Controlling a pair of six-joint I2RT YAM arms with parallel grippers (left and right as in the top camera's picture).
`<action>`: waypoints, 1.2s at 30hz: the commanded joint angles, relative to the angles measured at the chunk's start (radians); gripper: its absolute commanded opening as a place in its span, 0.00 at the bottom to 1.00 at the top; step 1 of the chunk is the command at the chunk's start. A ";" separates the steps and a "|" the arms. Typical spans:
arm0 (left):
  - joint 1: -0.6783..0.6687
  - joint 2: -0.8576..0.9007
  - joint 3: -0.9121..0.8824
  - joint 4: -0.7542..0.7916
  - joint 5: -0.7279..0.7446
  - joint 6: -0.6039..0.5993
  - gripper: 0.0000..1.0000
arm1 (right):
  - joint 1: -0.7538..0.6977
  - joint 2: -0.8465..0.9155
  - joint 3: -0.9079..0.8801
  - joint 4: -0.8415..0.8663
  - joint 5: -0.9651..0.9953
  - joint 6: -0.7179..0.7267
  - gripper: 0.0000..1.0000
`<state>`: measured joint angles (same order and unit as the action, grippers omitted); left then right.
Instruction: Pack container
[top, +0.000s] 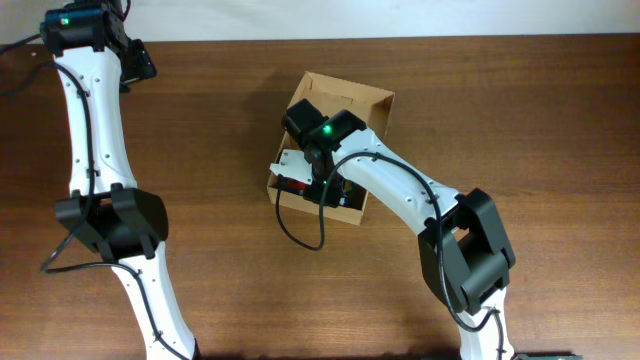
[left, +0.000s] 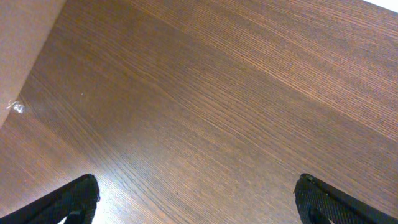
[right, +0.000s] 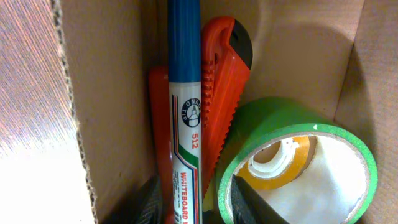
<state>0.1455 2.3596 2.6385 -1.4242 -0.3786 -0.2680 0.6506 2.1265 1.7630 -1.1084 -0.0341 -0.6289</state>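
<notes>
The container is a tan cardboard box at the table's middle, its flap lid open toward the back. My right gripper reaches down into its front end. In the right wrist view the box wall stands at the left. Inside lie a blue-capped whiteboard marker, a red utility knife, and a green tape roll with a smaller yellow roll inside it. The right gripper is partly open, its fingers standing either side of the marker with gaps. My left gripper is open over bare wood.
The left arm stretches along the table's left side, its gripper near the back left corner. A black cable hangs in a loop from the right arm over the box's front edge. The right arm's base sits front right.
</notes>
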 joint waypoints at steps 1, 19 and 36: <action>0.003 -0.032 -0.002 -0.001 -0.003 0.016 1.00 | 0.003 0.006 -0.011 0.006 -0.006 0.006 0.36; 0.003 -0.032 -0.002 -0.001 -0.003 0.016 1.00 | -0.279 -0.538 0.027 0.043 0.125 0.171 0.04; -0.027 -0.032 -0.002 -0.074 0.691 0.322 0.29 | -0.913 -0.479 0.025 -0.111 -0.160 0.779 0.04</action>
<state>0.1383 2.3596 2.6385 -1.4818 0.1356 -0.1104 -0.2569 1.6138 1.7821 -1.2201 -0.1143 0.1009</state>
